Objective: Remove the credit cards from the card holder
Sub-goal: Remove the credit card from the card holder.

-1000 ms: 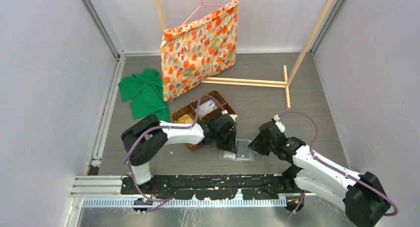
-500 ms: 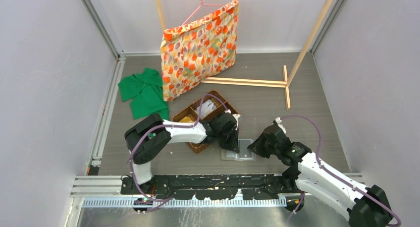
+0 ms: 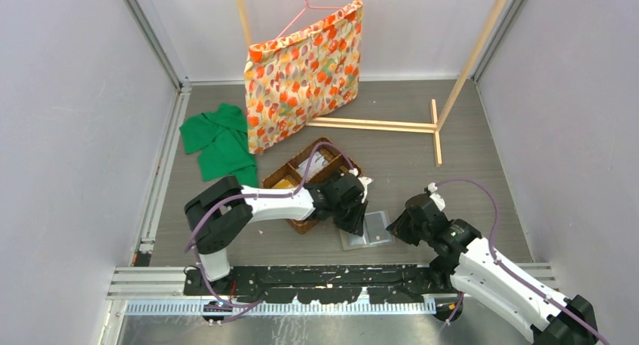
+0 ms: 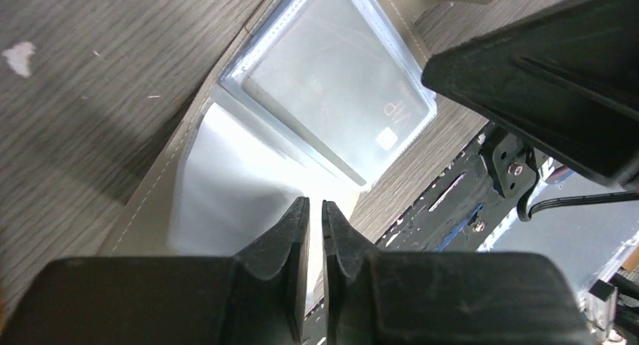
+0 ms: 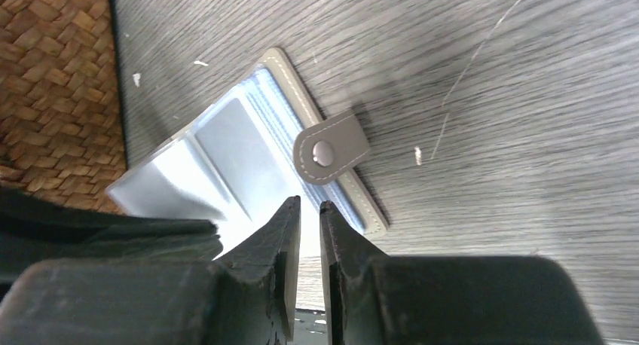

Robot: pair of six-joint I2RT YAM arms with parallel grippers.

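The grey card holder point(image 3: 368, 232) lies open and tilted on the table between my two grippers. In the left wrist view its clear sleeve point(image 4: 331, 81) holds a pale credit card point(image 4: 354, 104) with faint markings. The right wrist view shows the holder point(image 5: 226, 164) with its grey snap tab point(image 5: 330, 155) folded over the edge. My left gripper point(image 3: 356, 221) is shut, its tips point(image 4: 315, 202) down on the holder's pale left panel. My right gripper point(image 3: 392, 226) is shut, its tips point(image 5: 307, 202) at the holder's near right edge. Neither holds a card.
A brown wicker divided basket point(image 3: 301, 172) stands just left of the holder, also in the right wrist view point(image 5: 53, 96). A green cloth point(image 3: 218, 141) lies at the left. A floral bag point(image 3: 301, 74) hangs on a wooden rack point(image 3: 377, 124) behind. A black rail point(image 3: 316, 273) runs along the near edge.
The holder has turned counter-clockwise and shifted slightly right. My right gripper has drawn back to the right and nearer. My left gripper has stayed on the holder's left panel.
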